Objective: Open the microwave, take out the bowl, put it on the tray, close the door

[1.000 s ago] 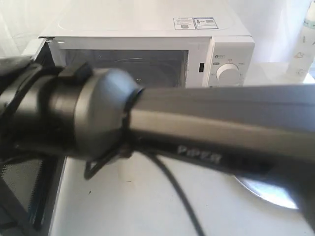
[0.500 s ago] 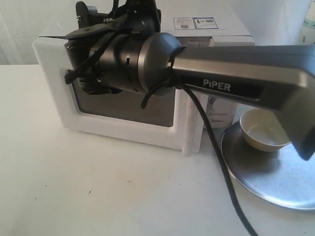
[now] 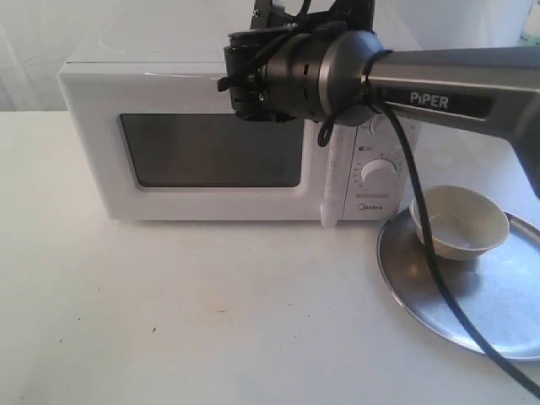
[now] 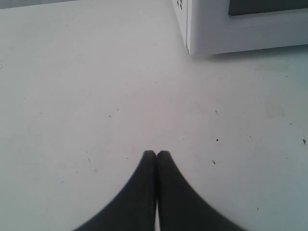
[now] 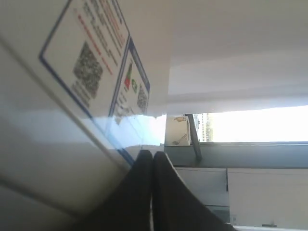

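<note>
Closing step, judged all but complete. The microwave [image 3: 211, 143] stands on the white table [image 3: 211, 329] with its door [image 3: 211, 198] lying flush against the body, no gap showing at the bar handle [image 3: 331, 181]. The bowl [image 3: 460, 226] sits upright on the tray [image 3: 460, 312], toward the tray's rear edge and just beside the oven's dial panel [image 3: 379, 176]. The right arm [image 3: 456, 97] reaches across from the right at the level of the oven's top front edge. In the right wrist view the right gripper [image 5: 152, 155] has its jaws pressed together on nothing, the tips close over the stickers [image 5: 96, 67] on the oven's top; whether they touch it cannot be told. The left gripper [image 4: 156, 155] is likewise clenched and empty, hanging above bare table with the oven's lower corner well ahead of it. To finish well, the latch should be confirmed with a short, square push on the door near the handle, not on the dark window, and the arm then lifted straight up before it draws back, so that the wrist does not scrape the top. The chief obstacle is the black cable [image 3: 422, 245], which trails from the right wrist down across the dial panel, the bowl and the tray as seen from the exterior camera. A sideways retreat could drag it against the bowl and shift it on the smooth metal.
</note>
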{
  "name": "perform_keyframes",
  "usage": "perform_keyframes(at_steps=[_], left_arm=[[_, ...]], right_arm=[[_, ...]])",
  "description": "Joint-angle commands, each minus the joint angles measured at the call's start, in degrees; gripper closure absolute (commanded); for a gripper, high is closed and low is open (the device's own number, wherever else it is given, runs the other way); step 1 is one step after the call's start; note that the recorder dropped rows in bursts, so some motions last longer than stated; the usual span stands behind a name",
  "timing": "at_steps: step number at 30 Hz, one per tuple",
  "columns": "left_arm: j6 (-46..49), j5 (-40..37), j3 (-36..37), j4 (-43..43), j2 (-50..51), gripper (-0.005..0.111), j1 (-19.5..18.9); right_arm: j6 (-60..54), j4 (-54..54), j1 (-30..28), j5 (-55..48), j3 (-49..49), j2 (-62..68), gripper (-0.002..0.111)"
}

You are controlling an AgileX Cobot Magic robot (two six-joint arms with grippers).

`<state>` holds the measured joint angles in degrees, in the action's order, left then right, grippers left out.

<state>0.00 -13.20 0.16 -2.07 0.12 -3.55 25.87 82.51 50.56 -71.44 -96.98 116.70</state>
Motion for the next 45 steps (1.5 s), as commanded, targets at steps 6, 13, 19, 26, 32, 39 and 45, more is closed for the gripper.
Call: perform_keyframes(at_steps=[6,13,19,26,32,39,45], left_arm=[[0.0,-0.1,-0.2,-0.5,-0.1,0.107,0.3],[0.0,-0.1,-0.2,-0.5,-0.1,0.107,0.3],[0.0,-0.1,-0.2,-0.5,-0.1,0.107,0.3],[0.0,-0.1,-0.2,-0.5,-0.1,0.107,0.3],[0.0,-0.1,-0.2,-0.5,-0.1,0.107,0.3],[0.0,-0.1,-0.2,-0.5,-0.1,0.107,0.3],[0.0,-0.1,-0.2,-0.5,-0.1,0.107,0.3]], right_arm=[[10.7,7.4,1.7,3.1,8.3,-7.7,0.108],[19.4,-0.3,8.5,11.6,29.3,-30.8,0.108],[19.6,-14.2,12.4,33.8,53.2,-50.2,0.108],[50.5,-25.5,12.4,35.2,65.7,-63.0,0.108],[53.5,-25.9,12.4,35.2,65.7,-64.6,0.108],[58.1,-26.7,12.9,36.0,66.0,-66.5,0.108],[71.7,-23.3,6.2,53.0,73.7,-78.1,0.108]])
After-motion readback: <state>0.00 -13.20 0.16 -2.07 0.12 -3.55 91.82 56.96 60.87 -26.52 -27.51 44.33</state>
